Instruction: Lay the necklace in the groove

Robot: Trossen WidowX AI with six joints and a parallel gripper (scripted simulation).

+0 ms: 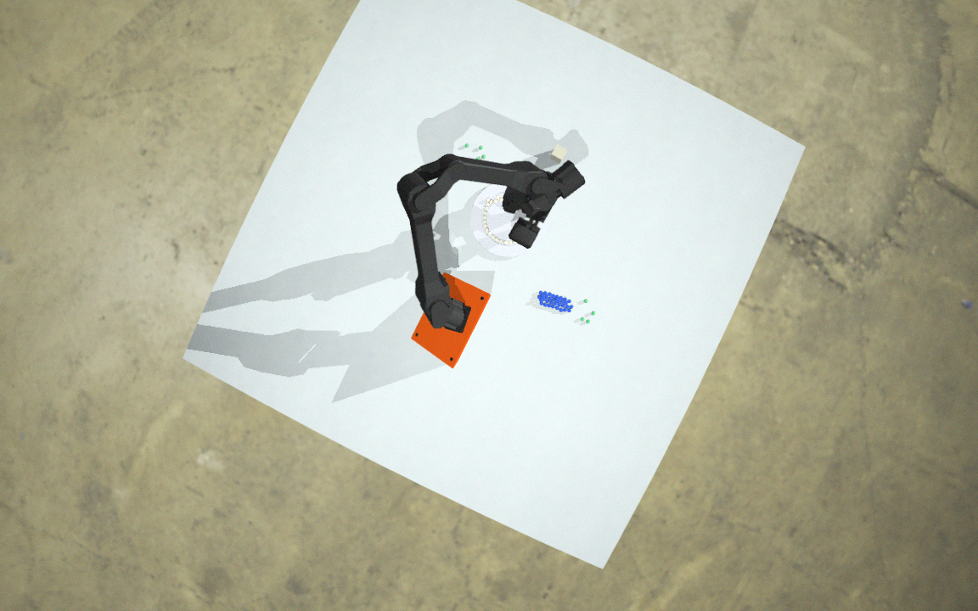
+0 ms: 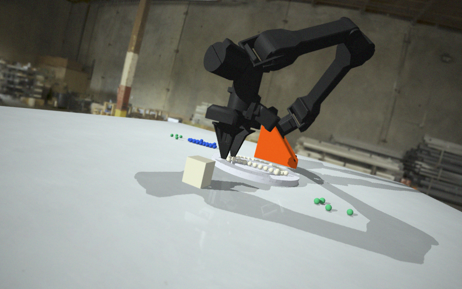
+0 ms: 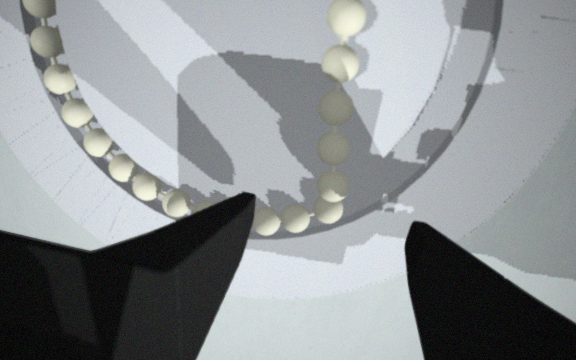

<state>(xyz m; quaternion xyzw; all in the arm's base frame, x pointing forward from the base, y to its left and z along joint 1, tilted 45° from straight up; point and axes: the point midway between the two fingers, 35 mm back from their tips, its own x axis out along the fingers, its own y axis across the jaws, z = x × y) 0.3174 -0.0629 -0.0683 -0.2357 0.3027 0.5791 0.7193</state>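
The step in hand looks like seating the necklace in the groove, part by part. It lies on the board. In the wrist view, the run of beads along the left and bottom follows the groove, while the other run leaves it near the bottom and cuts inward across the raised middle, so the groove on the right side has no beads in it there.

The gripper is spread, its 2 fingers apart and pinching nothing. The fingertips are low over the board's edge, on either side of the bend where the beads turn inward; whether either one touches a bead I cannot tell.

The next move, as I judge it, calls for getting hold of the stray run just past the bend, or pushing it sideways, and guiding it outward to the bare curve of the groove. A gentle pull seems wise, since 1 hard tug could lift the seated beads out again. The job looks partly done, with at least 1 stretch left to lay.
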